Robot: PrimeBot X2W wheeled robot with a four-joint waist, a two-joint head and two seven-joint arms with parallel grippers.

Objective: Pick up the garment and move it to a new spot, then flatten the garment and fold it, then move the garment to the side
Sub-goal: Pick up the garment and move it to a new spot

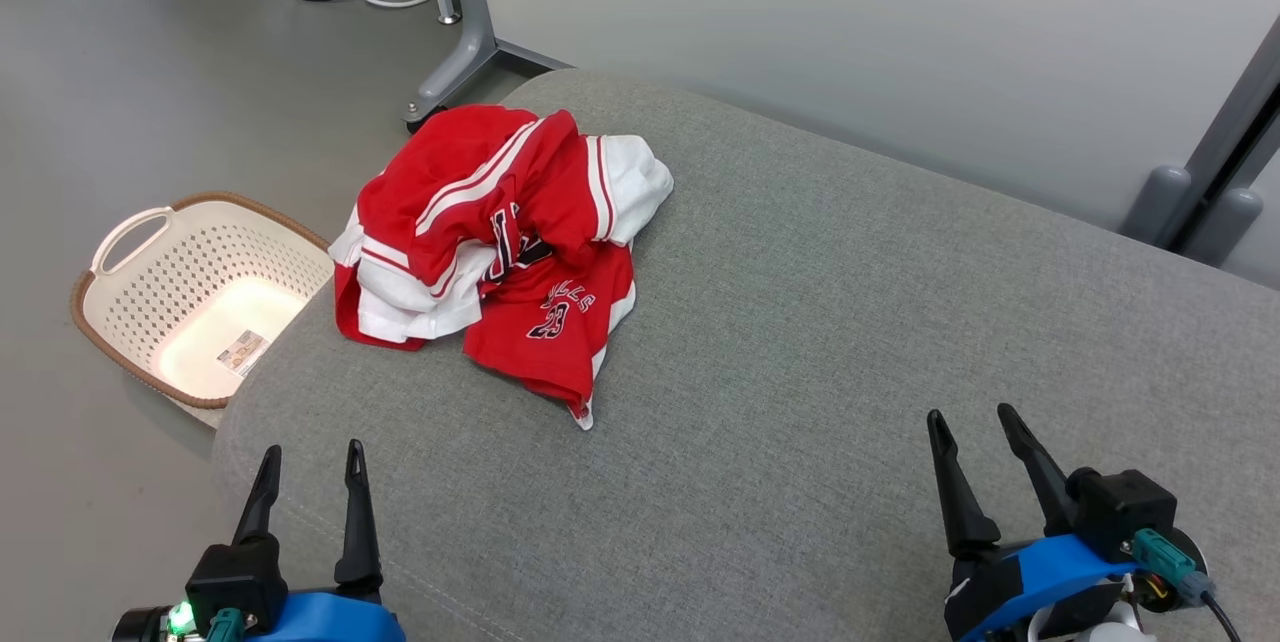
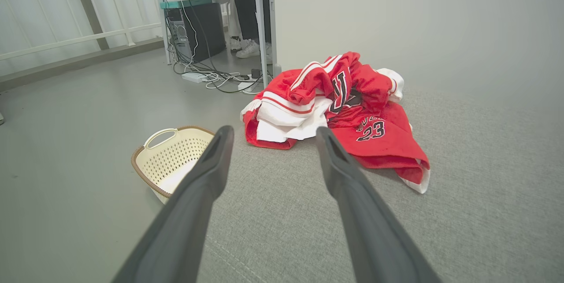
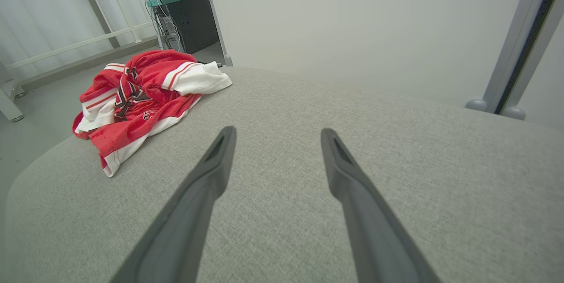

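Sitting crumpled on cushion (image 1: 820, 322): garment (image 1: 500, 252); L gripper (image 1: 312, 448), R gripper (image 1: 970, 412) spread.

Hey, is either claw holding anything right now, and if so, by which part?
Nothing is held. The left claw and right claw are both open and empty, well apart from the jersey on the cushion.

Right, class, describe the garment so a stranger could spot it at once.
Start at the grey upholstered surface. Near its far left corner, beside the cream basket on the floor, lies a crumpled garment. It is bright red with white trim and a black 23.
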